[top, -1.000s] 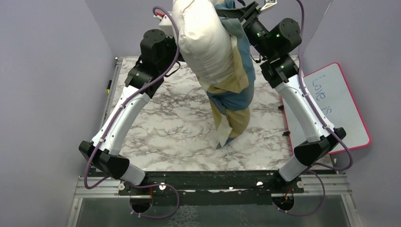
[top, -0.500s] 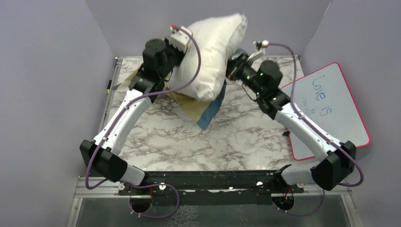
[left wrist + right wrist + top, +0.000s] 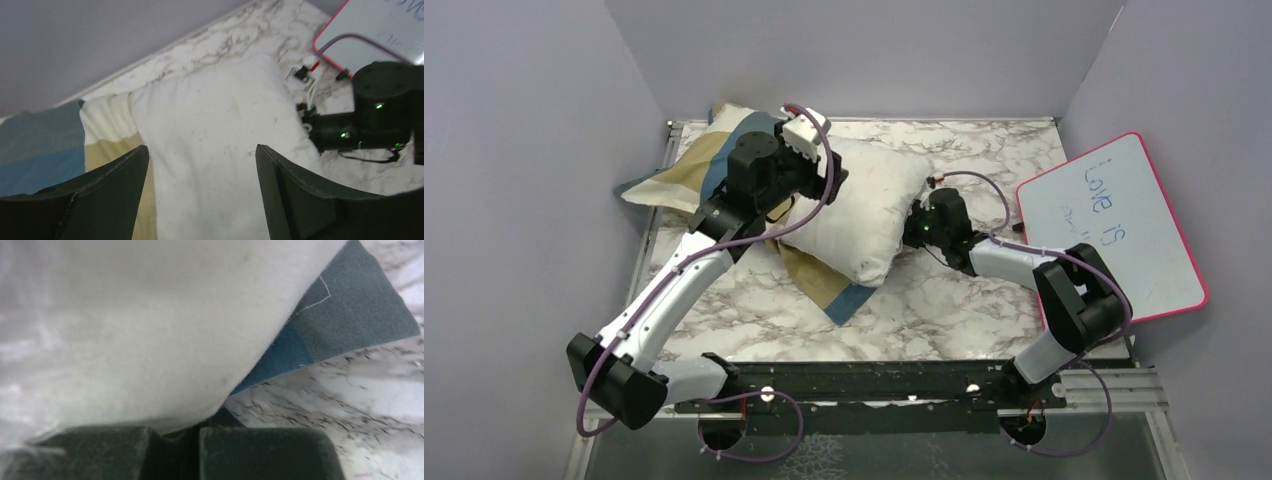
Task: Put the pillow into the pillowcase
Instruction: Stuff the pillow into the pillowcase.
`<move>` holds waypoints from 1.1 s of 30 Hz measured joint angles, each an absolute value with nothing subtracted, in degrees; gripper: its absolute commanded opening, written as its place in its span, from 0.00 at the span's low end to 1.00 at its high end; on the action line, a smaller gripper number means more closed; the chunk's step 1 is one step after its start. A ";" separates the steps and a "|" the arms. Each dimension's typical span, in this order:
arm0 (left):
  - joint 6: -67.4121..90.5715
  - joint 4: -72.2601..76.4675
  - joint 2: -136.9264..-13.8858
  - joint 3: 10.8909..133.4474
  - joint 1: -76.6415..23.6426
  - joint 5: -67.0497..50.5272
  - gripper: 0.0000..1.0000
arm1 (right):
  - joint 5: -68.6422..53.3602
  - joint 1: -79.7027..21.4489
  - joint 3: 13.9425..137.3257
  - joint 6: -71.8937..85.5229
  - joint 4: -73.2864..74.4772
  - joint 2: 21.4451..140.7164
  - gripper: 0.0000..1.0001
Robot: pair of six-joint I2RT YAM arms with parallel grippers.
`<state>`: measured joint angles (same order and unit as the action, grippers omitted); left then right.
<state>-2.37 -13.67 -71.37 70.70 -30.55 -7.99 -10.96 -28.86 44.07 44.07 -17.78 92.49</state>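
left jaws spread, right jaws closed (by pillow (image 3: pixel 125 315))

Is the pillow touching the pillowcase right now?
Touching. The right wrist view shows the pillow lying directly on the pillowcase, its edge pressed onto the blue corner with no gap; the top view shows the same overlap.

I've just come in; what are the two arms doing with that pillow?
The two arms are working on getting the pillow into the pillowcase. Right now the pillow lies on the table, on top of the spread-out pillowcase, not inside it. The left gripper hovers open just above the pillow. The right gripper is shut at the pillow's right edge; whether it pinches fabric is unclear.
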 measured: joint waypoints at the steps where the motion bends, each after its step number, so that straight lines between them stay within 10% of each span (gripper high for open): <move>1: -1.93 -13.26 -70.54 71.90 -30.98 -7.75 0.82 | -11.42 -28.86 44.25 44.10 -18.55 92.18 0.00; 21: -1.83 -16.34 -82.65 74.08 -47.03 10.00 0.80 | -11.75 -28.62 42.57 46.35 -20.51 85.54 0.00; 33: 17.76 -19.42 -67.44 65.47 -48.38 15.86 0.79 | -0.58 -22.00 28.97 50.17 -9.56 55.16 0.00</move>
